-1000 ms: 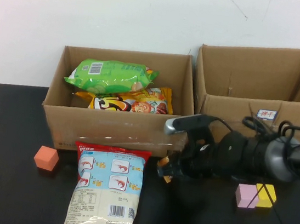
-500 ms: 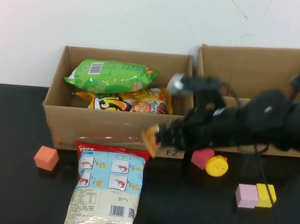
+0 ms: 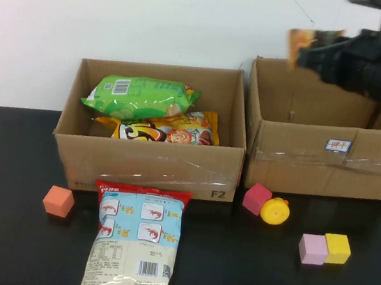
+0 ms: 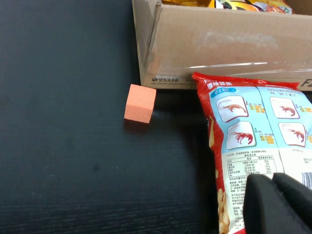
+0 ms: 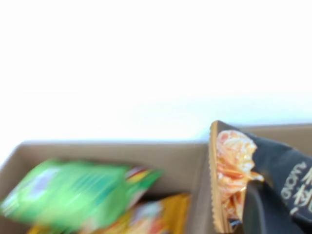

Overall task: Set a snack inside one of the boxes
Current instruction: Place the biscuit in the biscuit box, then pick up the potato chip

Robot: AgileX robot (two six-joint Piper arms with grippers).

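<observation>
Right gripper [image 3: 313,52], raised above the right box [image 3: 324,142], clenched on a small orange-and-black snack packet [image 3: 308,40]. Left gripper [image 4: 280,204] low over the desk [image 3: 10,231], above the prawn-cracker bag [image 3: 137,241]; it is closed and empty. Left box [image 3: 145,165] contains a green bag [image 3: 140,97] and a yellow bag [image 3: 167,131].
</observation>
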